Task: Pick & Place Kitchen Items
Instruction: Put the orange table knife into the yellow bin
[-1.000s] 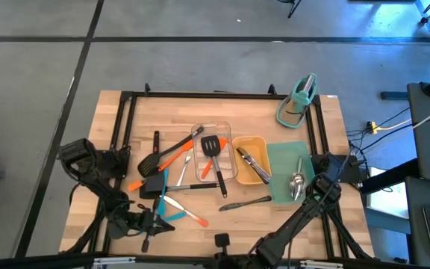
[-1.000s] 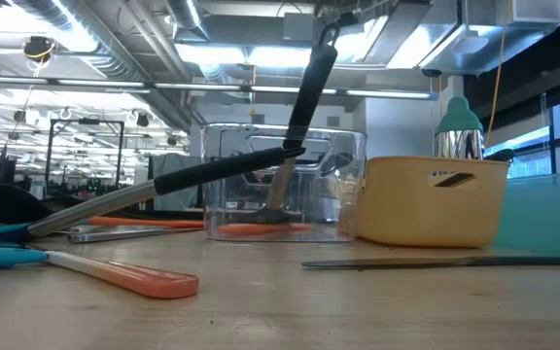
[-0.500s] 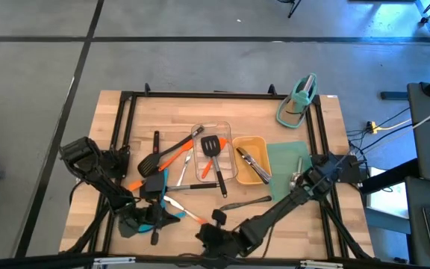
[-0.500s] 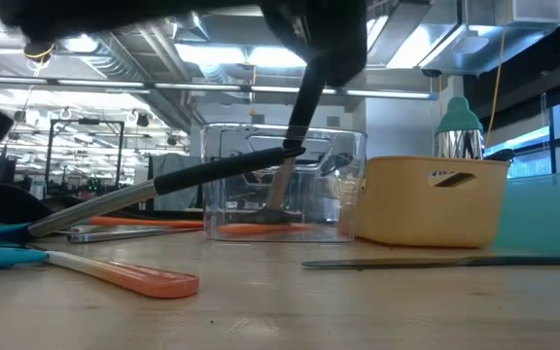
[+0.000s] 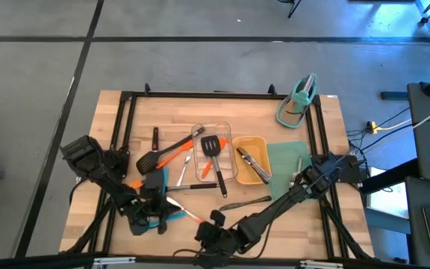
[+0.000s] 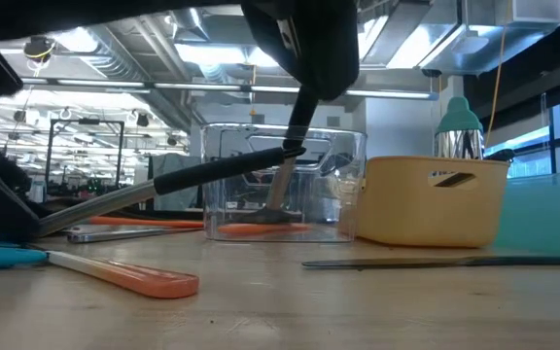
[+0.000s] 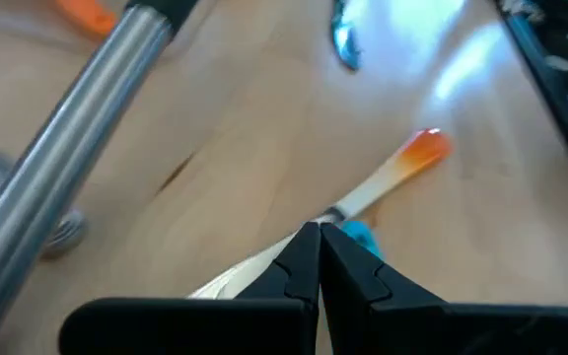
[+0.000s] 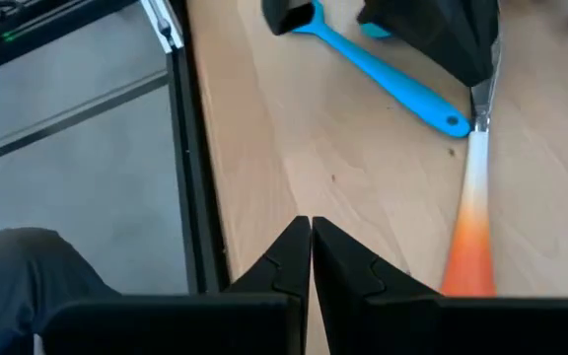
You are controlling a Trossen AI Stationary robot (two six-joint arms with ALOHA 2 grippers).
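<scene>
The left tool (image 7: pixel 319 237), pressed together, has moved over the orange-tipped spatula (image 7: pixel 402 168) at seven o'clock; no grasp yet.

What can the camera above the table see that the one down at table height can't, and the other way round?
Only the high view shows both arms whole, the left gripper and right gripper low near the table's front edge, and the tongs inside the yellow tray. Only the low view shows the ceiling lights of the room behind. Both show the clear tray, the yellow tray and the orange-tipped spatula.
</scene>
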